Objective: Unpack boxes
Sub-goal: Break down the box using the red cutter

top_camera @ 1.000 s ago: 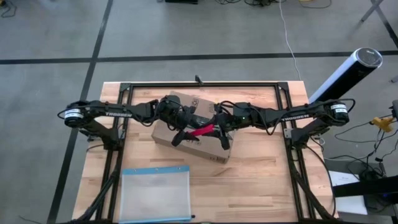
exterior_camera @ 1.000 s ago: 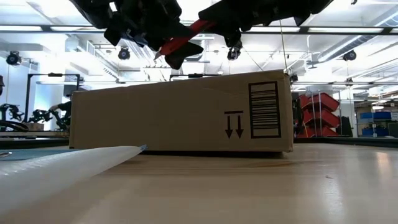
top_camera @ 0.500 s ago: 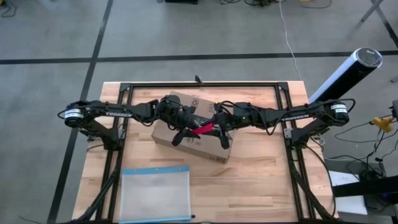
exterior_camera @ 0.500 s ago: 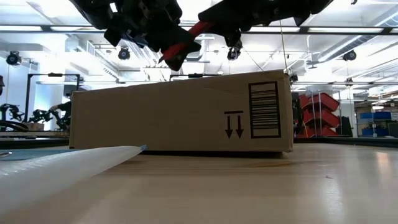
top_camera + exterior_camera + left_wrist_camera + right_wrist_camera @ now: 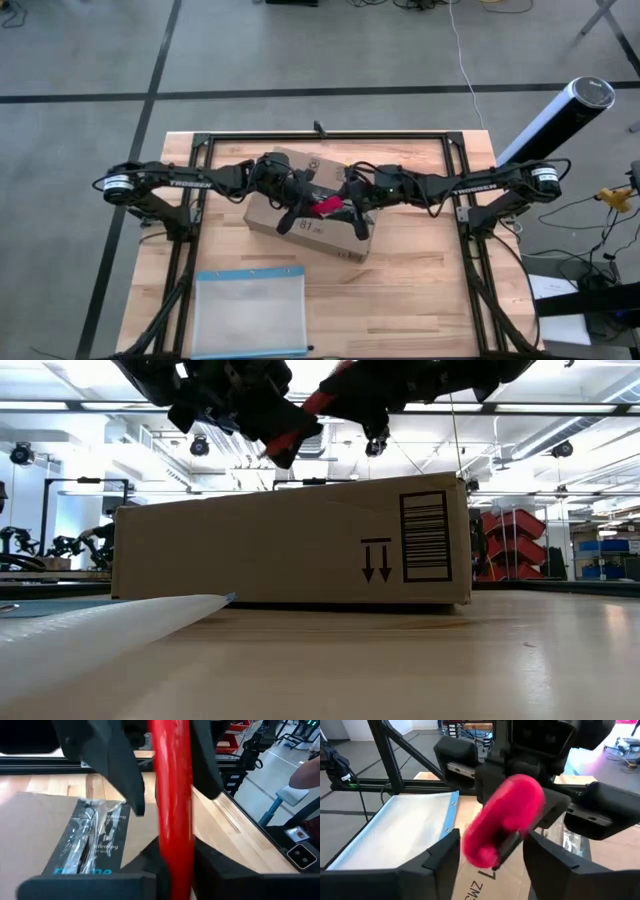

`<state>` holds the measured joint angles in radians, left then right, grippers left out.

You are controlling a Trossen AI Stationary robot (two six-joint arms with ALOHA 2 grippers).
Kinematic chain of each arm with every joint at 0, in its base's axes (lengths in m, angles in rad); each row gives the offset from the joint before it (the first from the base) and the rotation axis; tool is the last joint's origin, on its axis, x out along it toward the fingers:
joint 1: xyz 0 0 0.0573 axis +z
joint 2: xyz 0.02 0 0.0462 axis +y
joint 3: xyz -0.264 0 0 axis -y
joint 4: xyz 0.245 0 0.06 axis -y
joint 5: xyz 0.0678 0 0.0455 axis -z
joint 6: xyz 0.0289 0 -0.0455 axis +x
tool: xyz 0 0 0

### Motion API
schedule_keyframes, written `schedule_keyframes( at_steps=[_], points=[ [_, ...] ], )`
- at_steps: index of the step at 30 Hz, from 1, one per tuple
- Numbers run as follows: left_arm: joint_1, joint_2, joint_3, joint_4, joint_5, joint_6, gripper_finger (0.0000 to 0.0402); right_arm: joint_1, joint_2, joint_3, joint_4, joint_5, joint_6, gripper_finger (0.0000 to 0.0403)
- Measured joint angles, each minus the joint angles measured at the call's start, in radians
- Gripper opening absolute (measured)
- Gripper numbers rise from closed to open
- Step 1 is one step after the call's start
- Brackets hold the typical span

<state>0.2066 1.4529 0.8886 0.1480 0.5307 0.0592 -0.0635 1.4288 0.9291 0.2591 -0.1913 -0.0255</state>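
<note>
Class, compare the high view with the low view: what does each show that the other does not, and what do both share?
Only the high view shows the whole wooden table, the metal frame, the full clear pouch with its blue edge, and the box's top. Only the low view shows the box's side with its barcode and two down arrows, and the room behind. Both show the box, the left tool and right tool above it, and the red cutter between them.

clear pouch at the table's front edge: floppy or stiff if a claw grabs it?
Probably floppy: the clear pouch looks like thin film lying flat on the table. Likely light, since it looks empty. Its smooth surface may slip on the wood when pushed.
</note>
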Motion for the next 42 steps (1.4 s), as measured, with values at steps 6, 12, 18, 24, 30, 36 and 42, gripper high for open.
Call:
schedule_keyframes(
  at_steps=[6, 12, 18, 24, 30, 36, 42],
  points=[
    [0.002, 0.000, 0.000, -0.002, -0.027, -0.010, 0.0022, 0.000, -0.001, 0.000, 0.004, 0.046, 0.006, 0.0209],
    [0.002, 0.000, 0.000, -0.003, -0.050, -0.016, 0.0022, 0.000, -0.001, 0.000, 0.013, 0.087, 0.004, 0.0193],
    [0.002, 0.000, 0.000, 0.013, -0.051, -0.015, 0.0022, 0.000, -0.001, 0.000, 0.015, 0.087, -0.002, 0.0156],
    [0.001, 0.000, 0.000, 0.027, -0.051, -0.005, 0.0022, 0.000, -0.001, 0.000, 0.018, 0.089, -0.022, 0.0079],
    [0.002, 0.000, 0.000, 0.038, -0.064, 0.001, 0.0022, -0.001, -0.001, 0.000, 0.049, 0.098, -0.021, 0.0037],
    [0.002, 0.000, 0.000, 0.043, -0.058, 0.002, 0.0022, -0.001, -0.001, 0.000, 0.061, 0.094, -0.025, 0.0037],
    [0.000, 0.000, 0.000, 0.040, -0.090, -0.001, 0.0076, 0.000, 0.000, 0.000, 0.060, 0.085, -0.036, 0.0037]
  ],
)
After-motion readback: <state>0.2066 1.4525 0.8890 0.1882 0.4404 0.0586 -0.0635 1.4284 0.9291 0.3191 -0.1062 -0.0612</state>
